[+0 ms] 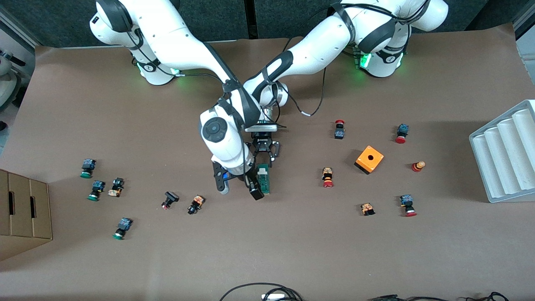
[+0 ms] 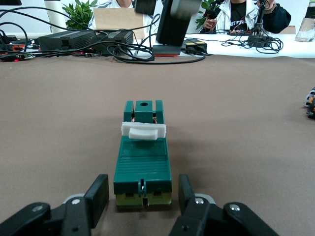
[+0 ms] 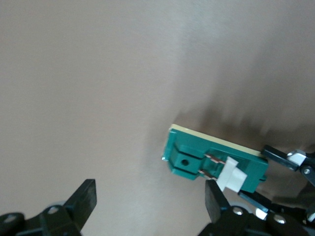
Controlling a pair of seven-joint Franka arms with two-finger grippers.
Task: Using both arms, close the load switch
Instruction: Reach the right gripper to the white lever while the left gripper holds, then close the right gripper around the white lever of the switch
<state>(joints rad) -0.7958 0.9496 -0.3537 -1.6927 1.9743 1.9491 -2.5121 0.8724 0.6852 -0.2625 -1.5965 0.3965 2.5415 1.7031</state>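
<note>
The load switch (image 1: 263, 179) lies flat on the brown surface (image 1: 267, 251) midway between my two arms' ends, its white tab (image 2: 143, 131) toward the end farther from the front camera. My left claw (image 2: 142, 196) sits low at the switch's tab end, its fingers (image 2: 96, 194) flanking the green body with a small gap either side, gripping nothing yet. My right claw (image 3: 150, 201) hangs wide open and empty over the other end. I judge I'm bracing the switch; next the left must pinch firmly so the right can push the tab.
</note>
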